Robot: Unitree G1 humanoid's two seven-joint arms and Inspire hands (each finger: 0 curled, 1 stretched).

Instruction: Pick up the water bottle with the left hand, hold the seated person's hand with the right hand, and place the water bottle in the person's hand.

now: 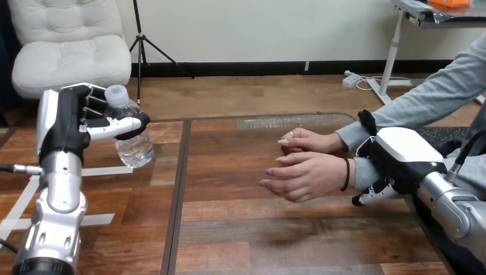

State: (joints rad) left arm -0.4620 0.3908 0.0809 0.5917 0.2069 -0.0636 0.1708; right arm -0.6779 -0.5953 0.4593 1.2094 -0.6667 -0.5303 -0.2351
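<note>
**Bottle lifted, handover not yet made**

The water bottle (133, 146) is in my left robot hand (86, 123), clear of the worktop (258, 229) over its left side; my fingers and thumb are wrapped round its upper half, just under the white cap (116, 93); the pick-up I judge done. The bottle is clear, thin plastic, rounded, and looks to have water in it; it would probably give under a hard squeeze. It is well apart from the person's nearer hand (304, 175), which is open, its fingers stretched toward the bottle; the person's farther hand (312, 141) sits just behind it. My right robot hand (401, 154), a hard white shell over black, lies against the grey sleeve of that forearm; whether it grips I cannot tell. Left to do: carry the bottle across and set it in the open hand. The worktop is dark, grained wood planks; white tape strips (103, 171) cross it at the left.
</note>
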